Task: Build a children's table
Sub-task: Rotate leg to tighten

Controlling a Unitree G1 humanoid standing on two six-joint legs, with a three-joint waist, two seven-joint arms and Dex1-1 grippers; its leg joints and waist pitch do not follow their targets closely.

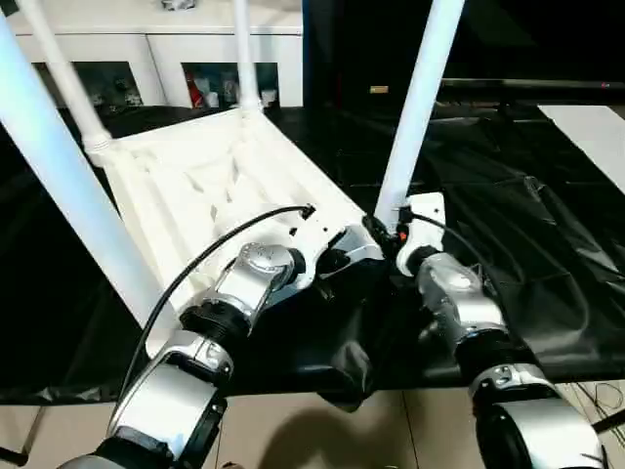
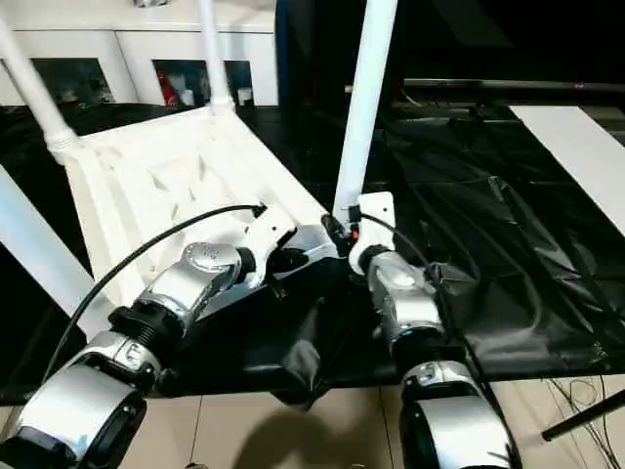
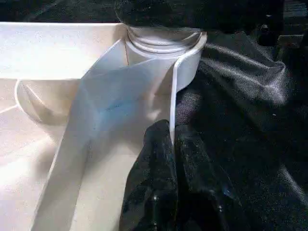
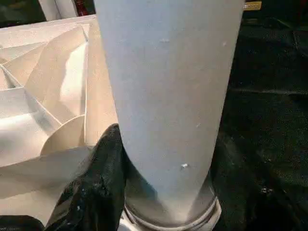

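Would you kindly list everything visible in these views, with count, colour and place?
Tabletop: one, white, upside down on the black sheet, ribbed underside up.
Legs: four, white, standing up from the corner sockets; near right leg, near left leg, far left leg, far right leg.
Black sheet: one, crinkled, under the tabletop.
Cabinet: one, white, glass doors, behind the table.
White panel: one, far right on the sheet.
Floor: beige, nearest the robot.
Left gripper: black fingers pinching the tabletop's rim wall beside the near right socket.
Right gripper: black fingers around the near right leg's base.
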